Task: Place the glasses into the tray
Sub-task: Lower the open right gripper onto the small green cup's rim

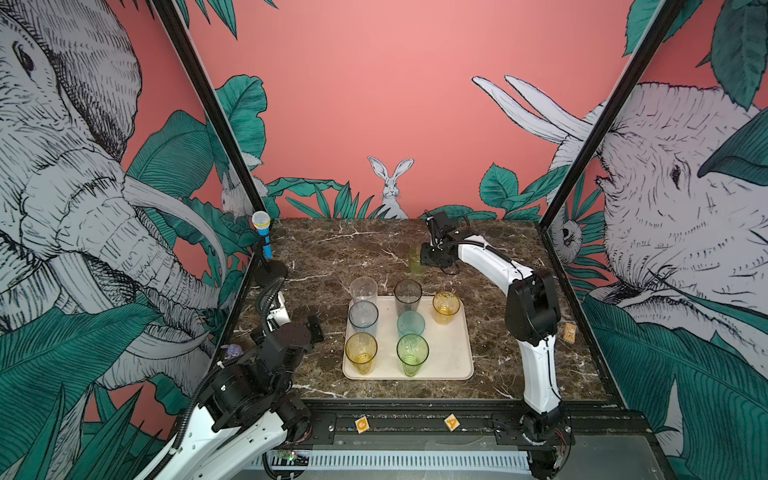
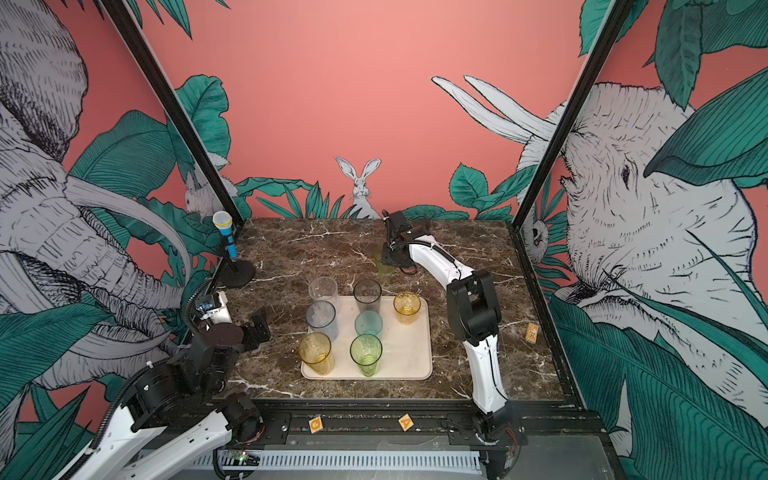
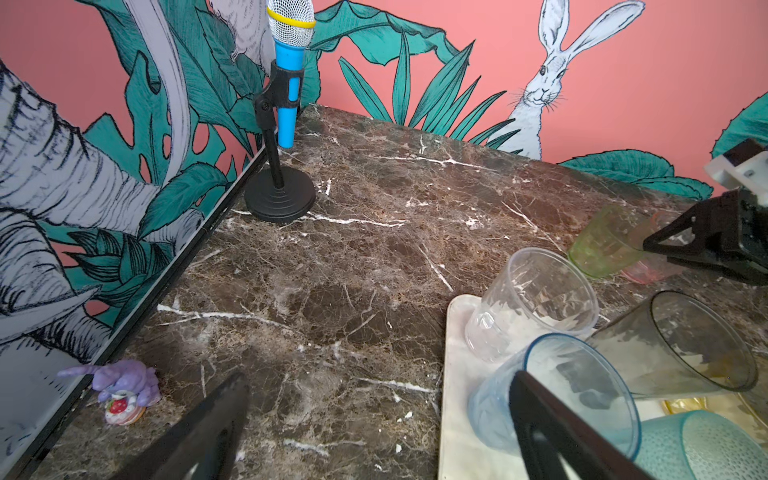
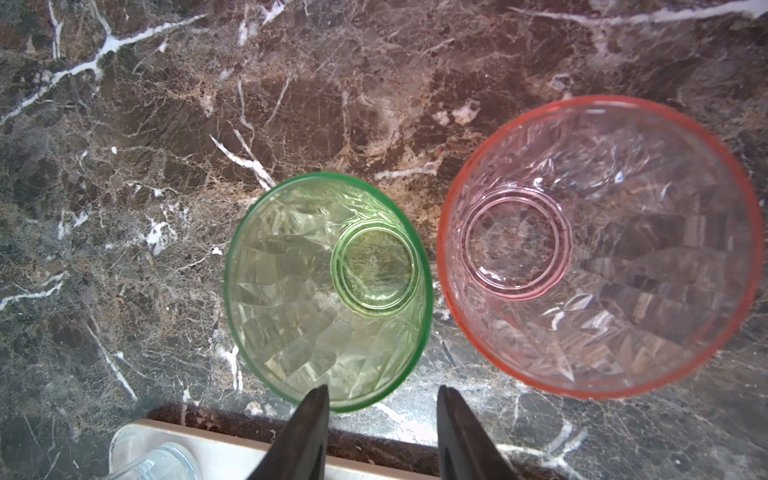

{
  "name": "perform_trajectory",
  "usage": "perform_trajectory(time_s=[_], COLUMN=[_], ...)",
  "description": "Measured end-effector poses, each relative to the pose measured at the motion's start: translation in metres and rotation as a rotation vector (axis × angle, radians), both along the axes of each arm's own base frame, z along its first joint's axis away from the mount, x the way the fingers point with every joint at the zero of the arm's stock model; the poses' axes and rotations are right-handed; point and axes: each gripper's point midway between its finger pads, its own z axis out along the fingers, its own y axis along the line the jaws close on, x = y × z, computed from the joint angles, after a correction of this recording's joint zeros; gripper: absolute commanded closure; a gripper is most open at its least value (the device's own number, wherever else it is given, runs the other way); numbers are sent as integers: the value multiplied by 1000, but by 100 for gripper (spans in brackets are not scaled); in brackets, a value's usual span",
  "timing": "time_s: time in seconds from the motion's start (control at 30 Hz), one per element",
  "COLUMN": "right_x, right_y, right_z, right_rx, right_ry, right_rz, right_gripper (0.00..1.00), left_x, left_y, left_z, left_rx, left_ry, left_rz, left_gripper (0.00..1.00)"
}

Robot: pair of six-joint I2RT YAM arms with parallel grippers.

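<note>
The cream tray holds several upright glasses: clear, blue-grey, yellow, smoky grey, teal, tall green and short amber. Behind the tray a short green glass and a pink glass stand side by side on the marble. My right gripper hangs over the green glass's near rim, jaws apart, one finger above its inside and one outside. My left gripper is wide open and empty, left of the tray.
A blue-and-yellow toy microphone on a black stand occupies the back left corner. A small purple toy lies by the left wall. A wooden tile lies right of the right arm. Walls close three sides.
</note>
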Motion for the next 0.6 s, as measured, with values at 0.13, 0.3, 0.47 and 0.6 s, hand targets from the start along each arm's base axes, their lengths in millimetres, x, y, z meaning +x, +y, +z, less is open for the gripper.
perform_trajectory(time_s=[0.13, 0.3, 0.47, 0.6], right_x=[4, 7, 9, 10], right_y=[2, 3, 4, 5], right_z=[-3, -7, -7, -9], right_rx=[-1, -3, -4, -7], right_ry=[0, 5, 3, 5], right_rz=[0, 0, 0, -1], right_gripper=[55, 55, 56, 56], left_x=[0, 0, 0, 0], left_y=[1, 1, 1, 1], left_z=[0, 0, 0, 0], left_rx=[10, 17, 17, 17], left_ry=[-1, -1, 0, 0], left_rz=[0, -1, -1, -1], left_gripper=[2, 2, 2, 2])
